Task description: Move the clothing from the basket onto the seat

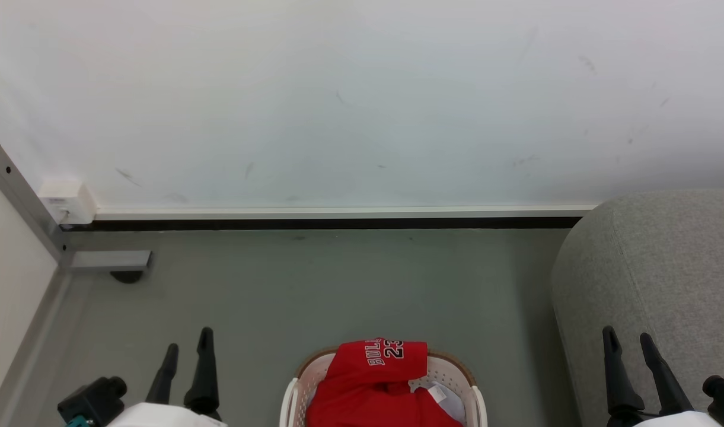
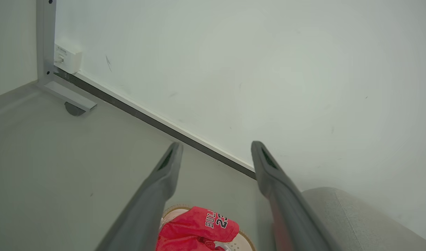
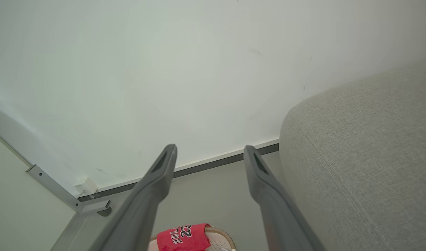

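basket (image 1: 292,403): stood on the floor (image 1: 338,284); clothing (image 1: 373,379) lay in it, over its far rim; seat (image 1: 658,284) stood right of it, apart; wall (image 1: 362,107) ran behind it, well apart.

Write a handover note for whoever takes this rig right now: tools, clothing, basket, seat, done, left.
Left tool: open, empty, left of the basket.
Right tool: open, empty, by the seat.
Clothing: red, BULLS 23 jersey on top, in the basket, draped over its far rim.
Seat: right of the basket.
Done: nothing grasped yet.
Left: lift the clothing, put it on the seat.
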Robot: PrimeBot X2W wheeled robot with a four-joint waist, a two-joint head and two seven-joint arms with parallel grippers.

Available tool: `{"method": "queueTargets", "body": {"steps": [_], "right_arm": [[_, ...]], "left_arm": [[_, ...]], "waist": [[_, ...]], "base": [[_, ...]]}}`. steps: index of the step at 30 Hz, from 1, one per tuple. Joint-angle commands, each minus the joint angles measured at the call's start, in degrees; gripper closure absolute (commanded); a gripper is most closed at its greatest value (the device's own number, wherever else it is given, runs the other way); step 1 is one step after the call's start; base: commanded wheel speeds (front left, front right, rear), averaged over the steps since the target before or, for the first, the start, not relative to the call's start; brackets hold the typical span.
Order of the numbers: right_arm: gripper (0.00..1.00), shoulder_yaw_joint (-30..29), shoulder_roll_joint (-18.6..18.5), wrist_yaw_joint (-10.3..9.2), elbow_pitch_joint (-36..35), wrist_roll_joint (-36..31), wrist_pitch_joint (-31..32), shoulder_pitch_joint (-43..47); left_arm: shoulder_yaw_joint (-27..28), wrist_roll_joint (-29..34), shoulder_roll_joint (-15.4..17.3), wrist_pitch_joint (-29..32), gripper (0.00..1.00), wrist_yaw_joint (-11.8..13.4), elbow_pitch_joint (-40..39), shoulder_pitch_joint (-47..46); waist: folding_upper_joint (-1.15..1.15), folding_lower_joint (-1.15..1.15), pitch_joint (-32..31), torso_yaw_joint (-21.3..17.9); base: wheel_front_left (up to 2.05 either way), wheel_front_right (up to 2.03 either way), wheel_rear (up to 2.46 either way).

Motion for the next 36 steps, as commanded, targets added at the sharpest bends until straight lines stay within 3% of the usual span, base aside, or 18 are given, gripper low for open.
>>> {"method": "queueTargets", "body": {"steps": [1, 21, 36], "right_arm": [[0.00, 0.2, -0.5, 0.04, -0.5, -1.8, -0.7, -0.1], [0.00, 0.2, -0.5, 0.05, 0.0, -14.6, -3.7, 0.8], [0.00, -1.6, 0.2, 0.05, 0.9, -19.9, -5.7, 1.7]], "left_arm": [[-0.2, 1.8, 0.8, -0.7, 0.00, 0.5, -0.8, 0.0], [-5.0, 15.0, 4.8, -3.7, 0.00, 4.3, -3.3, 1.3], [-6.4, 21.4, 6.0, -5.6, 0.00, 5.7, -3.0, 2.2]], "waist": [[0.00, 0.00, 0.0, 0.0], [0.00, 0.00, -0.1, 0.3], [0.00, 0.00, -0.4, 0.6]], "base": [[0.00, 0.00, 0.00], [0.00, 0.00, 0.00], [0.00, 0.00, 0.00]]}}
